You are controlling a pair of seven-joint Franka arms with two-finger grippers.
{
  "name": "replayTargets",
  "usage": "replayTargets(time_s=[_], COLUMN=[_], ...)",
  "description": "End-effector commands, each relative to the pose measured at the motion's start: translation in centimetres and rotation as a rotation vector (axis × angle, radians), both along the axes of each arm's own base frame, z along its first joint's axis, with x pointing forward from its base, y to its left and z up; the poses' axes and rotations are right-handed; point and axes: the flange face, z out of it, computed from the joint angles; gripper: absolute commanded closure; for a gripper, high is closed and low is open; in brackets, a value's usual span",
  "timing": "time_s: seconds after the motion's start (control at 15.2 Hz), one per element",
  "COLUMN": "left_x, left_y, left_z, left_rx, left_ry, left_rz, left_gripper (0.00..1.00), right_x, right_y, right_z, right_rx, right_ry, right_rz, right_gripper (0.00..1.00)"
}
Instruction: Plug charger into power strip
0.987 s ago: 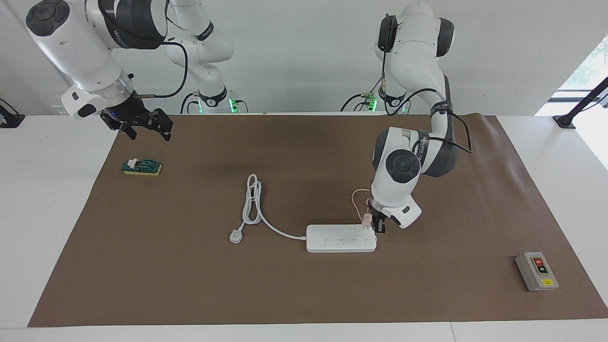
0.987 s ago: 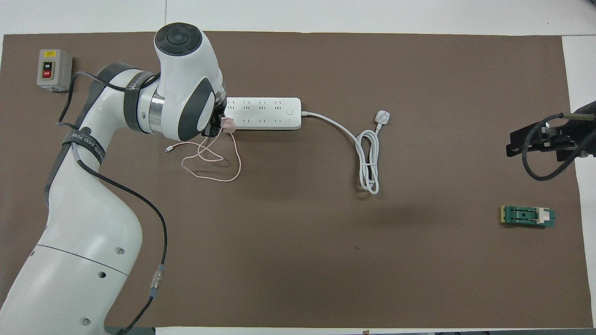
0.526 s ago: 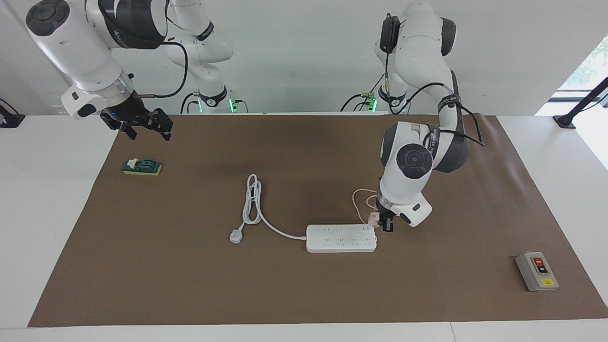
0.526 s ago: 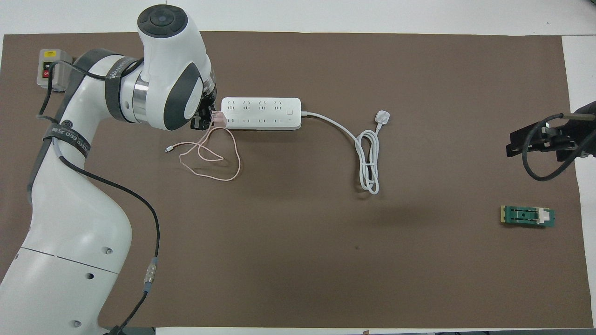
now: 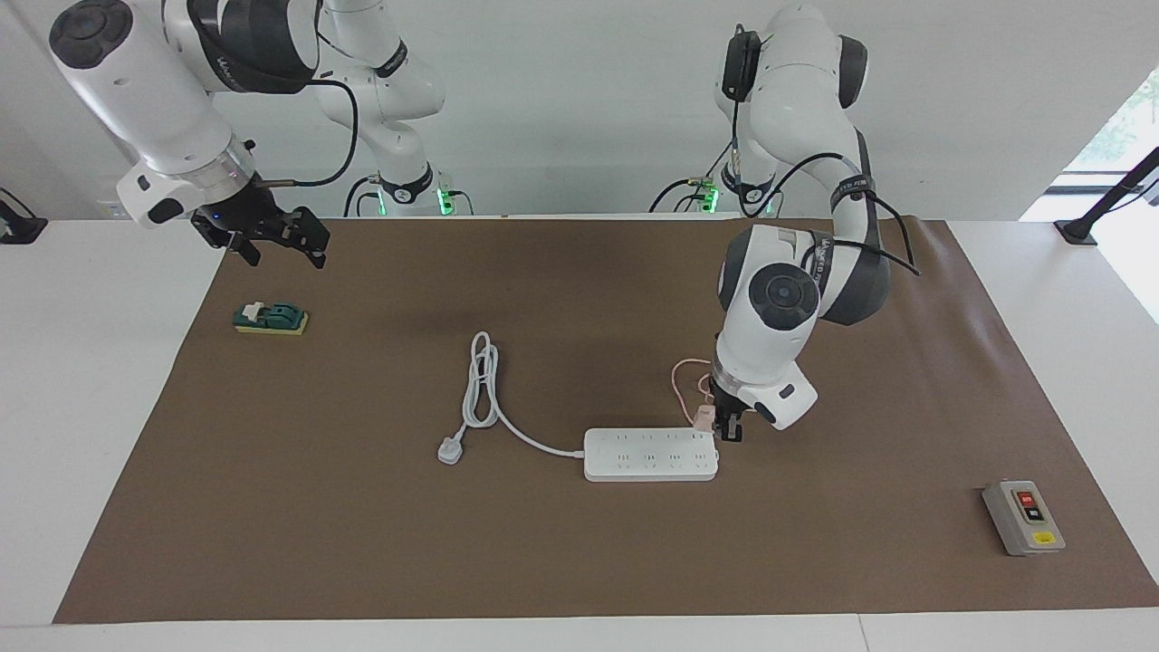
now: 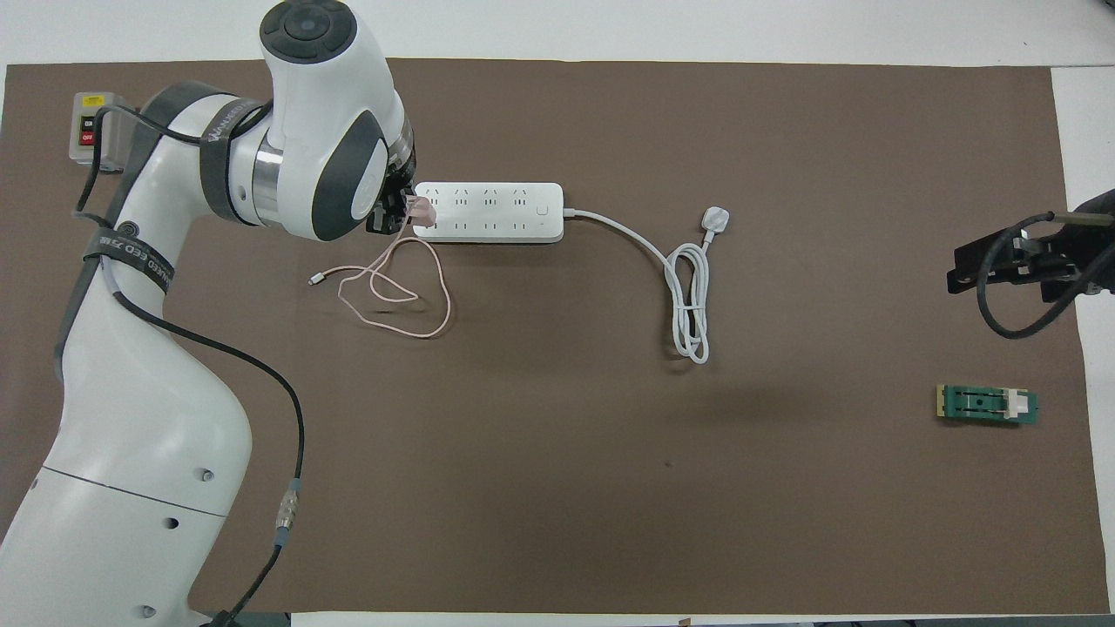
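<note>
In the facing view, at the upper left of the frame, the right claw [image 5: 272,237] hangs released and waiting above the tabletop's [image 5: 272,507] edge, with a small green block [image 5: 271,318] on the mat just below it in the picture. Toward the middle lies the coiled grey-white cord with its plug [image 5: 450,449], running to the power strip [image 5: 650,454] at lower centre. At the strip's right-hand end in the picture, the left claw [image 5: 724,426] is clenched on the charger [image 5: 704,417], holding it at that end's upper corner; its pink cable [image 6: 392,296] loops loosely on the mat.

The charger looks gripped and brought to the strip but not yet seated. Lining up the pins and pressing down seems to be what is left.

There is open mat all around the strip. The grey button box [image 5: 1023,517] sits well apart at the lower right, near the mat's edge.
</note>
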Motion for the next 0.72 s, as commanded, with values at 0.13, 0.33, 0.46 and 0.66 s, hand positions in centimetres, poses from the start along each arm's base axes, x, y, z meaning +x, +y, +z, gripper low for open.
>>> replayTargets(time_s=[0.13, 0.33, 0.46, 0.66], left_x=[0.4, 0.4, 0.4, 0.1], left_y=[-0.3, 0.1, 0.2, 0.1], left_z=[-1.3, -1.9, -2.0, -2.6], left_rx=[-0.018, -0.008, -0.005, 0.001], left_ry=[-0.039, -0.026, -0.022, -0.015], left_rz=[-0.002, 0.001, 0.001, -0.003], left_gripper=[1.0, 1.0, 1.0, 1.0], right_x=[-0.4, -0.5, -0.5, -0.4], right_y=[-0.5, -0.5, -0.5, -0.5], right_z=[0.2, 0.3, 0.3, 0.2], right_rx=[-0.014, -0.014, -0.014, -0.014], right_ry=[0.001, 0.0, 0.0, 0.001], right_rz=[0.019, 0.019, 0.019, 0.019], right_gripper=[0.0, 0.0, 0.0, 0.0])
